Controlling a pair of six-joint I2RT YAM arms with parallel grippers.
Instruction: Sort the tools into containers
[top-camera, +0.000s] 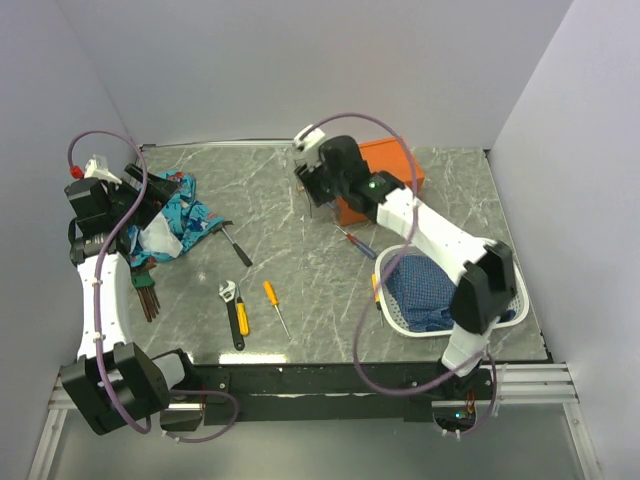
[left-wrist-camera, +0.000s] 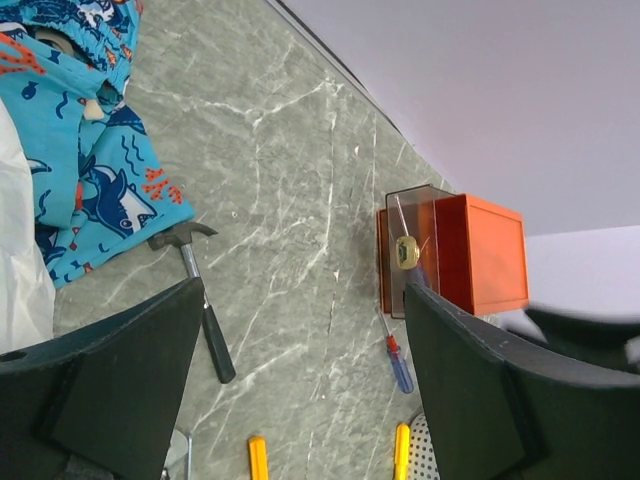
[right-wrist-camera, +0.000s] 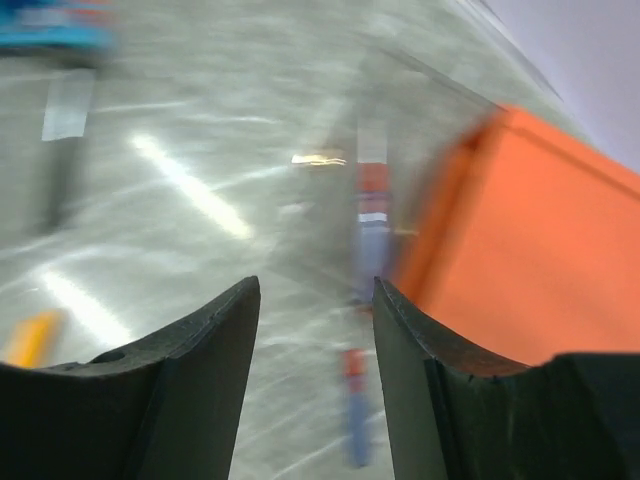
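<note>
Overhead, a grey marbled desk (top-camera: 270, 190) holds scattered tools. An orange box (top-camera: 400, 165) sits by the far edge, right of the middle. A clear drawer (left-wrist-camera: 408, 245) stands against its left face, with something yellow-ended inside. A red-and-blue screwdriver (top-camera: 357, 243) lies on the desk just on the near side of the box. Toward the middle of the near edge lie a wrench (top-camera: 234, 315) and an orange-handled screwdriver (top-camera: 275, 305), side by side but apart. A small hammer (top-camera: 236, 243) lies left of the middle, its head just beside a blue patterned cloth (top-camera: 185, 210) at the left edge. A white basket (top-camera: 400, 322) of blue fabric sits toward the near right corner, with a yellow screwdriver (left-wrist-camera: 401, 455) at its left rim. The left fingers (left-wrist-camera: 300, 300) hover by the cloth, spread wide and empty. The right fingers (right-wrist-camera: 315, 290) hang beside the box's left end. They are parted with nothing between them, though that view is blurred.
</note>
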